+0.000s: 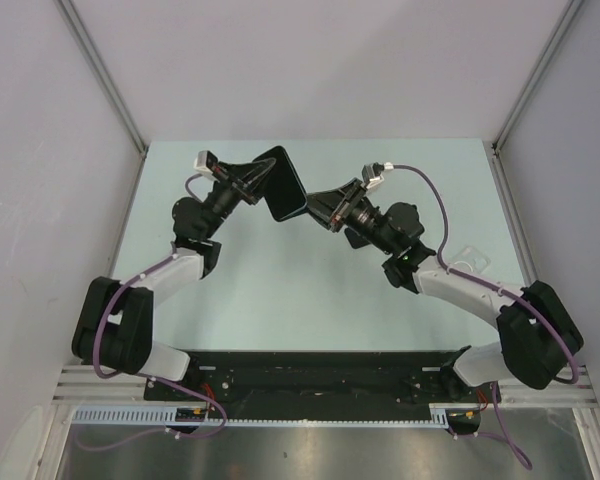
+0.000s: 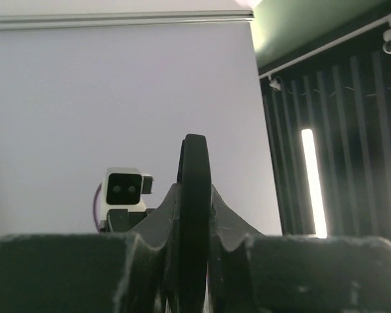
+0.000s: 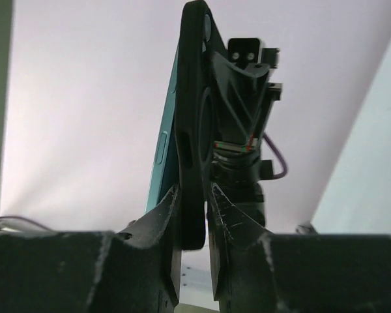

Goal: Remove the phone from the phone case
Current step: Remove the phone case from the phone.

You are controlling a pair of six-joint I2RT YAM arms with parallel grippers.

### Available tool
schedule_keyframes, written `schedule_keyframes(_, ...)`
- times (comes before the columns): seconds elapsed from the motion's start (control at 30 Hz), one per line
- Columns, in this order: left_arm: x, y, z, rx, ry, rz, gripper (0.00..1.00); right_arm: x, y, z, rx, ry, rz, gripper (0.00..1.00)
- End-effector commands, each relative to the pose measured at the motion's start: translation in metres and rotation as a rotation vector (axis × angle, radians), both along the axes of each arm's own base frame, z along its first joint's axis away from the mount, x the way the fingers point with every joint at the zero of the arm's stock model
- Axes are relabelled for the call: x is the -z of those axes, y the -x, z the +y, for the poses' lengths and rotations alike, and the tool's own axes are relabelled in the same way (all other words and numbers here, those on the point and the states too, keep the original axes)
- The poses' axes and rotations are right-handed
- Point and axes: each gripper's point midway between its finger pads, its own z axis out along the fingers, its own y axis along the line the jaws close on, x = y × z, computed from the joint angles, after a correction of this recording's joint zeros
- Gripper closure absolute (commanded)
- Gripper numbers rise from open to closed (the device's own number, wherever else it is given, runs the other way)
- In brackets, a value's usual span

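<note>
A black phone case (image 1: 283, 185) with the phone in it is held up above the table between both grippers. My left gripper (image 1: 267, 172) is shut on its far upper-left edge. My right gripper (image 1: 313, 206) is shut on its lower-right end. In the left wrist view the case (image 2: 195, 171) stands edge-on between the fingers (image 2: 229, 218). In the right wrist view the case (image 3: 194, 117) is edge-on, and the teal phone (image 3: 167, 140) shows along its left side with a side button visible. My right gripper (image 3: 194, 205) clamps the case's lower end.
The pale green table (image 1: 280, 290) lies below the arms. A small clear object (image 1: 470, 258) rests on it near the right arm. White walls and metal posts (image 1: 105, 75) enclose the back and sides. The left arm's gripper (image 3: 242, 98) sits behind the case in the right wrist view.
</note>
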Motion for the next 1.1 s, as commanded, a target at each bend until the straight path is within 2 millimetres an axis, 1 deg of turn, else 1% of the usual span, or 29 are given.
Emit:
schedule_keyframes(0.0, -0.091, 0.143, -0.020, 0.340, 0.098, -0.565, 1.00, 0.154, -0.015, 0.011, -0.004, 0.436, 0.290, 0.78)
schedule_keyframes(0.07, -0.091, 0.145, -0.023, 0.348, 0.093, -0.571, 1.00, 0.159, -0.017, 0.012, -0.012, 0.458, 0.290, 0.78)
schedule_keyframes(0.1, -0.091, 0.144, -0.024, 0.347, 0.090, -0.568, 1.00, 0.155, -0.016, 0.014, -0.027, 0.447, 0.273, 0.76)
schedule_keyframes(0.13, -0.090, 0.145, -0.027, 0.358, 0.084, -0.567, 1.00, 0.157, -0.016, 0.017, -0.039, 0.443, 0.269, 0.76)
schedule_keyframes(0.17, -0.089, 0.145, -0.028, 0.361, 0.082, -0.564, 1.00, 0.154, -0.016, 0.019, -0.055, 0.431, 0.255, 0.75)
schedule_keyframes(0.2, -0.086, 0.143, -0.031, 0.364, 0.078, -0.557, 1.00, 0.144, -0.013, 0.024, -0.092, 0.391, 0.223, 0.71)
schedule_keyframes(0.23, -0.085, 0.144, -0.034, 0.372, 0.079, -0.553, 1.00, 0.146, -0.012, 0.028, -0.113, 0.379, 0.220, 0.69)
schedule_keyframes(0.27, -0.083, 0.143, -0.036, 0.375, 0.079, -0.546, 1.00, 0.142, -0.011, 0.032, -0.134, 0.358, 0.210, 0.68)
schedule_keyframes(0.3, -0.080, 0.142, -0.038, 0.378, 0.076, -0.538, 1.00, 0.129, -0.006, 0.037, -0.180, 0.299, 0.172, 0.67)
schedule_keyframes(0.33, -0.078, 0.141, -0.041, 0.384, 0.077, -0.531, 1.00, 0.123, -0.003, 0.040, -0.207, 0.266, 0.163, 0.67)
schedule_keyframes(0.37, -0.075, 0.140, -0.043, 0.388, 0.072, -0.528, 1.00, 0.128, -0.003, 0.044, -0.233, 0.248, 0.168, 0.67)
schedule_keyframes(0.4, -0.074, 0.140, -0.044, 0.390, 0.070, -0.524, 1.00, 0.115, 0.004, 0.047, -0.272, 0.196, 0.118, 0.70)
schedule_keyframes(0.43, -0.071, 0.138, -0.045, 0.390, 0.069, -0.516, 1.00, 0.112, 0.005, 0.048, -0.292, 0.162, 0.139, 0.73)
schedule_keyframes(0.47, -0.069, 0.137, -0.046, 0.391, 0.065, -0.513, 1.00, 0.115, 0.005, 0.050, -0.305, 0.148, 0.143, 0.76)
schedule_keyframes(0.5, -0.068, 0.137, -0.047, 0.393, 0.063, -0.511, 1.00, 0.107, 0.008, 0.051, -0.325, 0.113, 0.114, 0.83)
schedule_keyframes(0.53, -0.065, 0.137, -0.048, 0.397, 0.057, -0.508, 1.00, 0.104, 0.009, 0.051, -0.335, 0.091, 0.122, 0.89)
schedule_keyframes(0.57, -0.062, 0.136, -0.049, 0.398, 0.052, -0.505, 1.00, 0.104, 0.010, 0.052, -0.342, 0.079, 0.121, 1.00)
schedule_keyframes(0.67, -0.055, 0.135, -0.050, 0.400, 0.040, -0.494, 1.00, 0.102, 0.009, 0.050, -0.348, 0.047, 0.118, 1.00)
schedule_keyframes(0.77, -0.046, 0.133, -0.053, 0.407, 0.012, -0.493, 1.00, 0.114, 0.002, 0.041, -0.294, 0.067, 0.147, 1.00)
schedule_keyframes(0.8, -0.044, 0.134, -0.054, 0.416, 0.000, -0.496, 0.98, 0.118, 0.002, 0.039, -0.280, 0.085, 0.163, 1.00)
schedule_keyframes(0.83, -0.041, 0.131, -0.053, 0.411, -0.010, -0.494, 0.87, 0.128, -0.001, 0.032, -0.254, 0.107, 0.185, 1.00)
schedule_keyframes(0.87, -0.034, 0.129, -0.053, 0.405, -0.024, -0.488, 0.78, 0.135, -0.004, 0.028, -0.218, 0.139, 0.174, 1.00)
schedule_keyframes(0.9, -0.030, 0.127, -0.052, 0.400, -0.031, -0.481, 0.69, 0.149, -0.005, 0.025, -0.194, 0.196, 0.218, 1.00)
schedule_keyframes(0.93, -0.026, 0.124, -0.051, 0.390, -0.039, -0.472, 0.51, 0.145, -0.004, 0.021, -0.169, 0.225, 0.206, 1.00)
schedule_keyframes(0.97, -0.018, 0.120, -0.051, 0.378, -0.058, -0.457, 0.45, 0.149, -0.010, 0.015, -0.106, 0.273, 0.203, 1.00)
schedule_keyframes(1.0, -0.012, 0.117, -0.053, 0.378, -0.074, -0.443, 0.41, 0.169, -0.009, 0.009, -0.077, 0.374, 0.236, 1.00)
schedule_keyframes(1.03, -0.007, 0.114, -0.053, 0.374, -0.089, -0.432, 0.33, 0.158, -0.008, 0.003, -0.047, 0.389, 0.208, 1.00)
schedule_keyframes(1.07, 0.002, 0.109, -0.055, 0.364, -0.117, -0.413, 0.30, 0.158, -0.014, -0.004, 0.001, 0.413, 0.208, 1.00)
